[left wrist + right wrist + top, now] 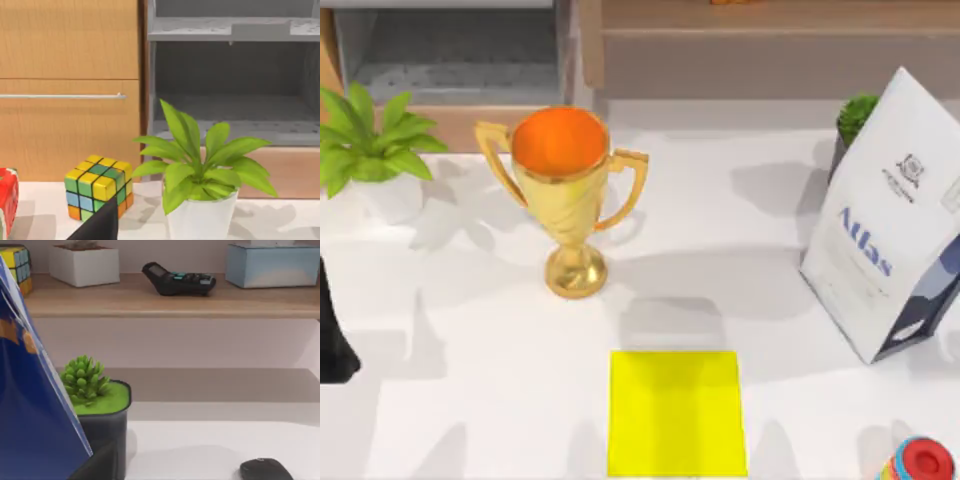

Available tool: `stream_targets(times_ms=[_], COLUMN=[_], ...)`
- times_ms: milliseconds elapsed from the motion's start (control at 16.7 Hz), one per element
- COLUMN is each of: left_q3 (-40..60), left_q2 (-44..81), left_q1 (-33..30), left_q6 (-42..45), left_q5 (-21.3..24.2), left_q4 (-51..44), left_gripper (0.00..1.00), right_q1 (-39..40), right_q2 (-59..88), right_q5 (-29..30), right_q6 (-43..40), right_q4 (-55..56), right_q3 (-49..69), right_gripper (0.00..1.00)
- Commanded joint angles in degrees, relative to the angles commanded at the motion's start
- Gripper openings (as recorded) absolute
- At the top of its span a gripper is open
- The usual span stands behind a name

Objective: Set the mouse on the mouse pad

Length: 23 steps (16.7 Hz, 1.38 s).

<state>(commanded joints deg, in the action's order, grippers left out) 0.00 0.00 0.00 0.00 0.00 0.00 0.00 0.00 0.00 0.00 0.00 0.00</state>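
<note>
Our left gripper [100,226], at the table's [470,400] left edge: grip we cannot tell. Pad [676,412]: well to its right. Mouse [265,470]: on the table near our right gripper [97,465], whose grip we likewise cannot tell.

White table [470,400] carries: yellow mouse pad [676,412] at near edge, gold trophy [565,190], white bag [885,215], leafy potted plant [365,140], black mouse [265,470].
</note>
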Motion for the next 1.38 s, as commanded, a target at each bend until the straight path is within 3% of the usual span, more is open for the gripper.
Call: stream_targets(times_ms=[300, 540, 1380], left_q3=[0.0, 0.0, 0.0], left_q2=[0.0, 0.0, 0.0], left_q1=[0.0, 0.0, 0.0], left_q6=[0.0, 0.0, 0.0], left_q5=[0.0, 0.0, 0.0], left_q4=[0.0, 0.0, 0.0], left_gripper=[1.0, 1.0, 1.0], right_q1=[-0.86, -2.72, -6.03], right_q2=[3.49, 16.59, 102.36], right_q5=[0.32, 0.49, -2.75], right_q6=[-0.59, -2.96, -20.82], right_q4=[-3.1, -12.71, -59.05], right_q3=[3.4, 16.11, 97.12], right_gripper=[1.0, 1.0, 1.0])
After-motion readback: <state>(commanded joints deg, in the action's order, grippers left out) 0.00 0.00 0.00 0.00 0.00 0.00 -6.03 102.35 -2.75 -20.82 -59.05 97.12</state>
